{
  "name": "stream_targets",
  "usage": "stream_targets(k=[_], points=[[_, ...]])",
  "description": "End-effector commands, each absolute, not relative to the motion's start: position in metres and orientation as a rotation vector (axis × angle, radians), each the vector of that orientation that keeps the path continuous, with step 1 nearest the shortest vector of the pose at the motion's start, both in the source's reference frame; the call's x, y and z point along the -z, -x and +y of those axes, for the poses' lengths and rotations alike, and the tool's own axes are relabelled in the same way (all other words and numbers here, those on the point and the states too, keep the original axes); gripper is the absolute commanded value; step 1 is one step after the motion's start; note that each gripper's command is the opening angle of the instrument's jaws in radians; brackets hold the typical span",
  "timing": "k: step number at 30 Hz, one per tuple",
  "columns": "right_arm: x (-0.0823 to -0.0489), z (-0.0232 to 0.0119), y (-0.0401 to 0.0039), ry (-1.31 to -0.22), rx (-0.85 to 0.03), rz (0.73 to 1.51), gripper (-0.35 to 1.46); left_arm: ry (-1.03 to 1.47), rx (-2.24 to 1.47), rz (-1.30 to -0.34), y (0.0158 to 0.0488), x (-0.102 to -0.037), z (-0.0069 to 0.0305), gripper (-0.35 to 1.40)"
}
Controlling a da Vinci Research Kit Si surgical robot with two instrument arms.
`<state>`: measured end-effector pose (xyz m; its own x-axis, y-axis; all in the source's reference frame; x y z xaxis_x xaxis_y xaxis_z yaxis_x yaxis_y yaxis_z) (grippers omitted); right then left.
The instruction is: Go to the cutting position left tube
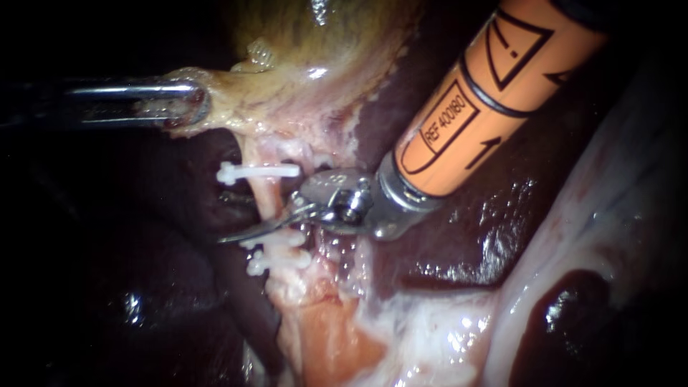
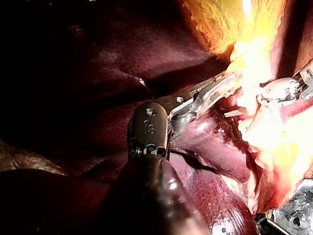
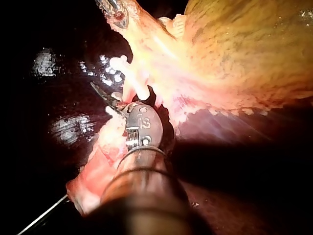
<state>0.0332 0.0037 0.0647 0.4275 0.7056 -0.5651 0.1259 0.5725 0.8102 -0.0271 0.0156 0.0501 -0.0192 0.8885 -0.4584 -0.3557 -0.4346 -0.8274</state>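
The left tube (image 1: 266, 195) runs down from the yellow gallbladder (image 1: 301, 43), pale pink. One white clip (image 1: 258, 172) crosses it higher up, and two more clips (image 1: 276, 259) sit lower. My right instrument (image 1: 251, 228), on an orange shaft, has curved blades lying across the tube between the upper and lower clips. A gap shows at the blades' base, so they stand open around the tube; one blade is hidden behind it. My left instrument (image 1: 183, 104) is shut on the gallbladder's lower edge and holds it stretched to the left. The right wrist view shows the blades (image 3: 103, 95) beside the tube (image 3: 131, 90).
Dark liver (image 1: 473, 229) lies behind and to the right of the tube. Pale fatty tissue (image 1: 337, 337) spreads below the lower clips. The left wrist view shows the right instrument (image 2: 281, 90) just beyond the left instrument's jaws (image 2: 215, 87).
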Motion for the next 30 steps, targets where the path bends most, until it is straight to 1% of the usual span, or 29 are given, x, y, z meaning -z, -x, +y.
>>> stream_targets(k=[1, 7, 9, 14, 19, 30], points=[[-0.0642, 0.0039, -0.0332, -0.921, -0.436, 1.102, 1.41, 1.281, -1.636, -0.626, 0.0271, -0.0501, 0.0156, -0.35], [-0.0609, 0.004, -0.0334, -0.953, -0.446, 1.167, 1.41, 1.281, -1.636, -0.627, 0.0271, -0.0501, 0.0157, -0.35], [-0.0592, 0.004, -0.0336, -0.976, -0.44, 1.189, 1.41, 1.281, -1.636, -0.627, 0.027, -0.05, 0.0157, -0.35], [-0.0566, 0.0039, -0.0339, -1.015, -0.416, 1.221, 1.41, 1.281, -1.636, -0.627, 0.027, -0.05, 0.0157, -0.35], [-0.0558, 0.0039, -0.034, -1.051, -0.403, 1.236, 1.41, 1.281, -1.636, -0.627, 0.027, -0.05, 0.0157, -0.35], [-0.056, 0.004, -0.0338, -1.056, -0.406, 1.233, 1.41, 1.281, -1.636, -0.628, 0.0271, -0.0501, 0.0157, -0.35]])
